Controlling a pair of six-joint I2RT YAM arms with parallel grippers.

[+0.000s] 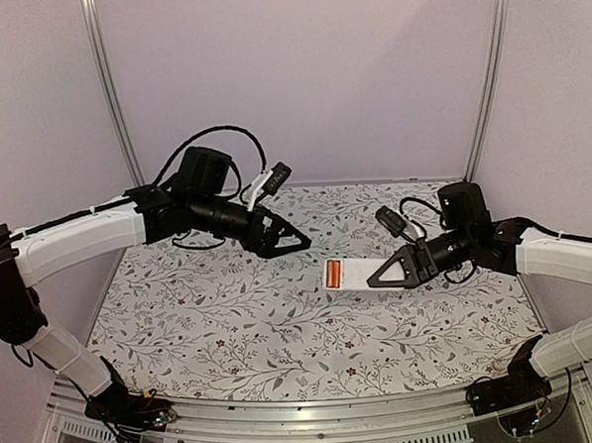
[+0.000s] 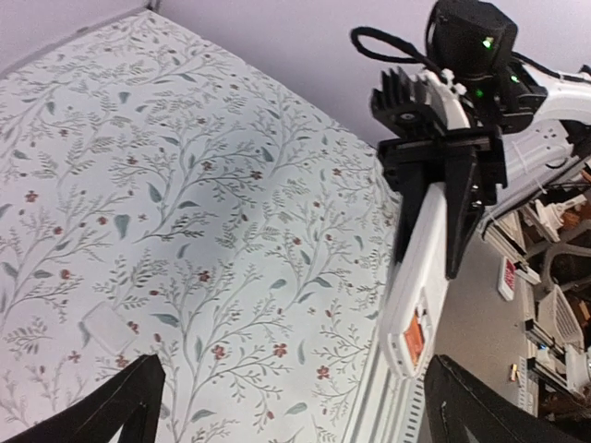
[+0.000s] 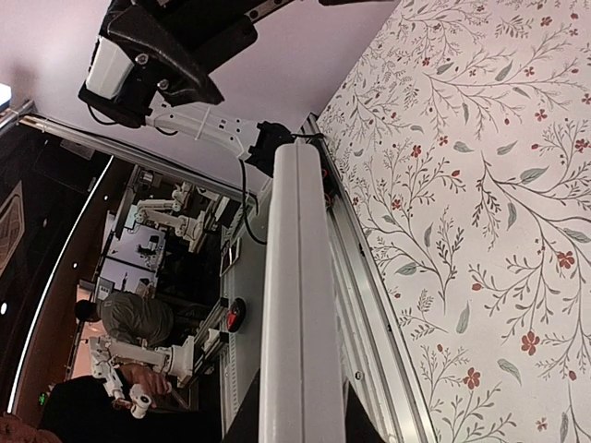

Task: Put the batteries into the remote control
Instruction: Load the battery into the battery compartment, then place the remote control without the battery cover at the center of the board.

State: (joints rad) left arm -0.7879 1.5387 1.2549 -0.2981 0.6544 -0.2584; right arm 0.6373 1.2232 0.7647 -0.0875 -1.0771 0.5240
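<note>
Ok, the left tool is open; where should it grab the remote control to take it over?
Probably the free end of the remote control, the stretch that sticks out past the right tool, which pinches its other end. Bring the left tool in from its own side and close across the slim long edges, stopping short of the orange patch.
</note>
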